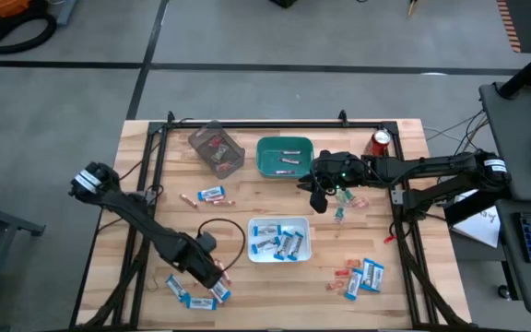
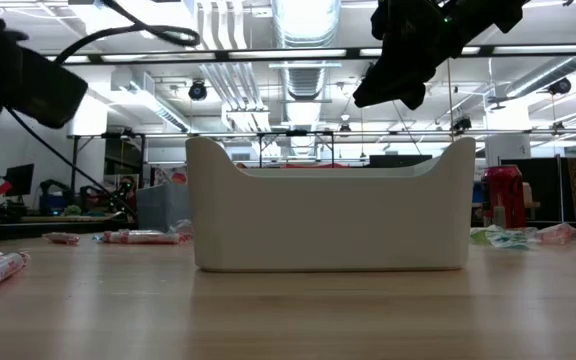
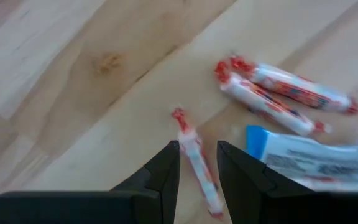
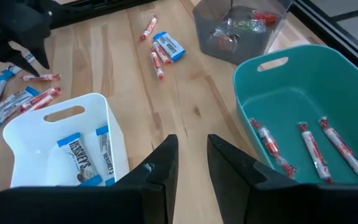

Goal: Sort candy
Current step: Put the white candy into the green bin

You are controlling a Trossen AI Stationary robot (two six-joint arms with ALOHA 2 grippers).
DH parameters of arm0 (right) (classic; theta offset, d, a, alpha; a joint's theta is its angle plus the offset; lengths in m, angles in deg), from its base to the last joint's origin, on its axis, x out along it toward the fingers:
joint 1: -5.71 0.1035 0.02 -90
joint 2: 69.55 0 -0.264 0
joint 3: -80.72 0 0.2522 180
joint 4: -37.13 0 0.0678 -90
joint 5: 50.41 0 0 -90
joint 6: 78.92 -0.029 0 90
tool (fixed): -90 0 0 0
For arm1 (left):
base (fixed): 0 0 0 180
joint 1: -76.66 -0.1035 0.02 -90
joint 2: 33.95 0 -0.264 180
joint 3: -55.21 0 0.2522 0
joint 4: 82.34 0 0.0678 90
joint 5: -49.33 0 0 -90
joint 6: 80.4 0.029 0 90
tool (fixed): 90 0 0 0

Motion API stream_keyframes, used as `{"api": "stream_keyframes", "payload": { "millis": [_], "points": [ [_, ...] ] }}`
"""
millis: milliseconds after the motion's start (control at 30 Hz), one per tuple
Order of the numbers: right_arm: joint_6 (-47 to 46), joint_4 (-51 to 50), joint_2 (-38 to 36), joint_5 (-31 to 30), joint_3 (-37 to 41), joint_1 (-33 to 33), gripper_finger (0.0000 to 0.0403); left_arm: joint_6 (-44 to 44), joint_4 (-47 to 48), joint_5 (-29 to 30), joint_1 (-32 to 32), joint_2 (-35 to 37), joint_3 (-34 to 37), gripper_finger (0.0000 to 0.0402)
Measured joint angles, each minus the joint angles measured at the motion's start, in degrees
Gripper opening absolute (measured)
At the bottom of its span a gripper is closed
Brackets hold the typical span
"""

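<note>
On your left, the left gripper sits low over the wooden bench, its fingers narrow around a slim pinkish-white candy stick; it looks light and crinkly, so pinch mid-length. Blue-and-white packets fill the white bin. The right gripper, fingers narrow and empty, hangs beside the teal bin holding sticks

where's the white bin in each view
high view: white bin, lower centre, holding blue-and-white packets.
low view: fills the centre, side-on.
left wrist view: not in it.
right wrist view: lower left, packets inside.
Shared landmark: the teal bin beyond it, at right in the right wrist view.
</note>
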Motion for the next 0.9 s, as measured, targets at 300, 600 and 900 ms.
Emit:
{"api": "stream_keyframes", "payload": {
  "millis": [300,600,900],
  "points": [
    [0.0,0.0,0.0,0.0,0.0,0.0,0.0086,0.1,-0.1,0.7,0.0,-3.6,0.0,0.0091],
    [0.0,0.0,0.0,0.0,0.0,0.0,0.0075,1.2,-0.2,0.2,0.1,-5.9,-0.2,0.0072],
    [0.8,0.0,0.0,0.0,0.0,1.0,0.0084,5.7,-0.1,0.7,0.1,-5.3,0.0,0.0008]
  ]
}}
